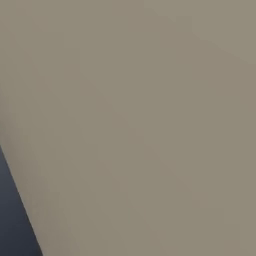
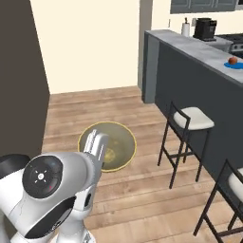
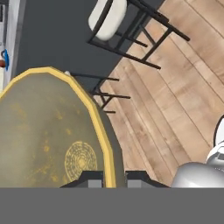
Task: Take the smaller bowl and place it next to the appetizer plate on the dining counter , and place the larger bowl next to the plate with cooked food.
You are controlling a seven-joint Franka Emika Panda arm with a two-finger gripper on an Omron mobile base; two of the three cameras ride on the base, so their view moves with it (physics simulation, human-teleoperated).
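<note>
Gripper [image 3: 114, 177] clamps the yellow rim of the wide tan-gold bowl [image 2: 114, 144]. Recommend level carriage, clearing the black-framed stools [image 2: 187, 128], to the grey marbled bench [image 2: 190, 47].

One tan-gold bowl [image 2: 113, 144] pinched at its rim in the hand [image 3: 114, 178], two bar stools [image 2: 189, 118] beyond it, one blue plate [image 2: 233, 66] with one red food [image 2: 232, 60] farther off on one grey surface [image 2: 190, 45].

Pale plank floor [image 2: 142, 190] runs beneath black-legged, white-cushioned stools [image 2: 190, 121] beside the dark panelled worktop [image 2: 190, 47], with a cream wall [image 2: 90, 42] beyond the stools.
</note>
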